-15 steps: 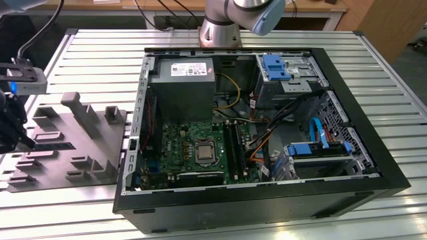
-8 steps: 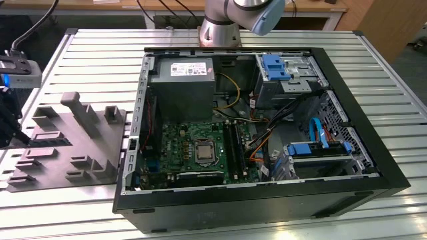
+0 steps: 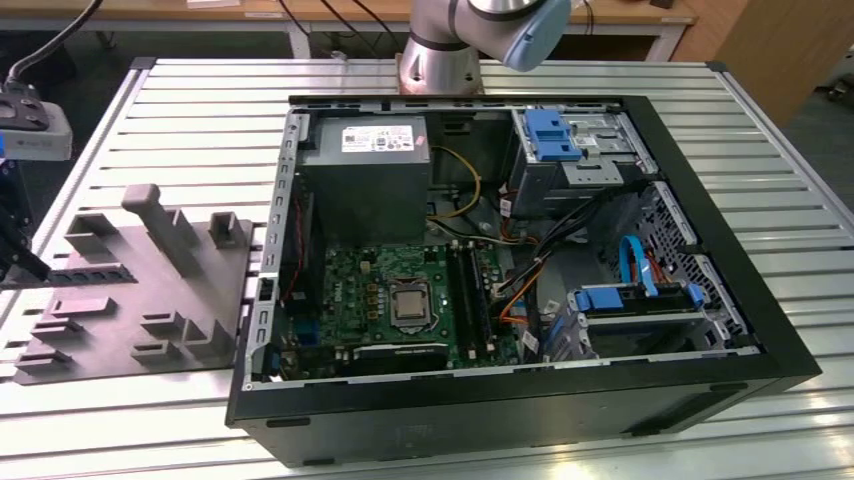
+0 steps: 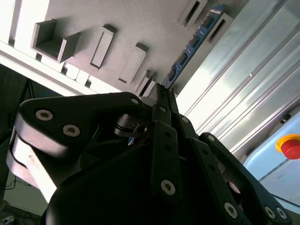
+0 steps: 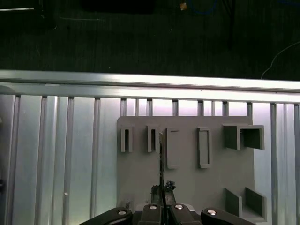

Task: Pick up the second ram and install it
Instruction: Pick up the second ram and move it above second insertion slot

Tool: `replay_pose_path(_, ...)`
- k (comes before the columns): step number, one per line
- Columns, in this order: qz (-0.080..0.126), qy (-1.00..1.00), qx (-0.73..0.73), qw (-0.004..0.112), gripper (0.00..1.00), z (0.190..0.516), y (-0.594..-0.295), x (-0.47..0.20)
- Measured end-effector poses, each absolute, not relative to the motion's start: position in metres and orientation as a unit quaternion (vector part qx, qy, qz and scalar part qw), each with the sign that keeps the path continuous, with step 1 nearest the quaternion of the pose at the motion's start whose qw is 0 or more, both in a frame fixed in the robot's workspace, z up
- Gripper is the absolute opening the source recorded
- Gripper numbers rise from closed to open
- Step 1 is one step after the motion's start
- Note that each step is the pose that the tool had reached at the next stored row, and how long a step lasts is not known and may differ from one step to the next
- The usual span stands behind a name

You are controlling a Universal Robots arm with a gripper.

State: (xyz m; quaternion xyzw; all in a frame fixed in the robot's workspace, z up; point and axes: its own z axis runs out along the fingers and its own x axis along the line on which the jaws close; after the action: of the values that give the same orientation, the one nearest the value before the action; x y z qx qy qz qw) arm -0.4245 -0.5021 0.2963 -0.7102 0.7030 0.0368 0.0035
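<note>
Ribbed aluminium table point(image 3: 200, 130), pale wooden workbench point(image 3: 254, 12) behind it, dark floor point(image 5: 117, 47) beyond

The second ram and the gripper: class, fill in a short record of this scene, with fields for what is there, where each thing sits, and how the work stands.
second ram: blue strip with dark chips, held in the gripper above the grey holder tray
gripper: tip at the strip's near end, holding it
tray position: on the slatted metal table, at the exterior view's left of the computer case
motherboard: green, inside the open case
task state: ram held above the tray, not installed
</note>
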Motion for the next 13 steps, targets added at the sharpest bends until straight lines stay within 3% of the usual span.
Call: replay_pose_path(13,0.037,0.703,-0.710,0.004,0.13,0.314,-0.502,-0.424)
